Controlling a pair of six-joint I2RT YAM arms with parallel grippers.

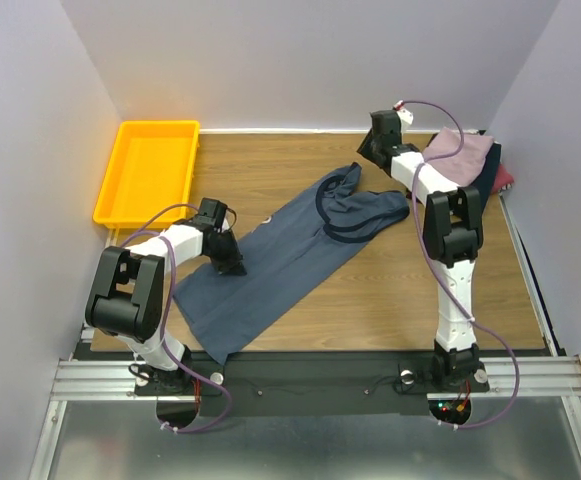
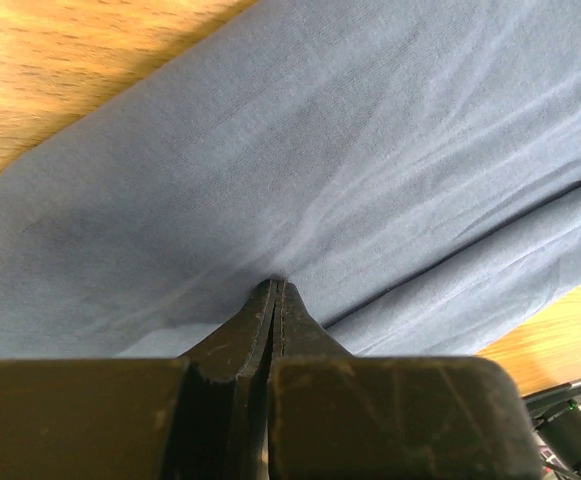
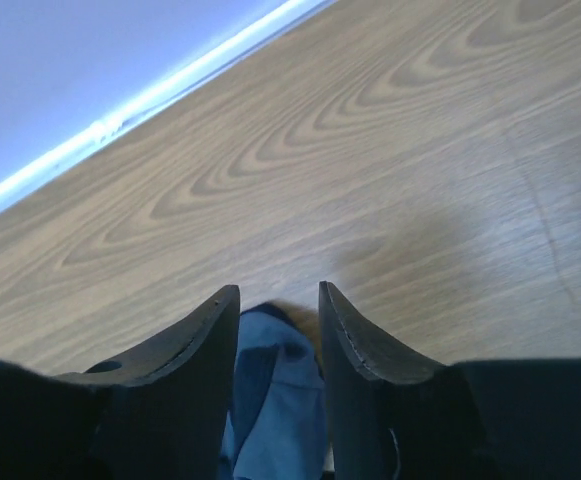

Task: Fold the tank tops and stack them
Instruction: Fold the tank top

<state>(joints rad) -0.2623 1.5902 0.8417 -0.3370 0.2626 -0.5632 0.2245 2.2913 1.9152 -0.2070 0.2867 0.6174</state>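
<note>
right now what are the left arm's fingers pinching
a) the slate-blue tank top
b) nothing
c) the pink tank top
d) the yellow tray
a: the left fingers are shut together on a pucker of the slate-blue tank top, as the left wrist view shows.

bare table (image 1: 400, 290) near right, yellow tray (image 1: 148, 170) blocks far left, stacked tops (image 1: 465, 155) far right
</note>
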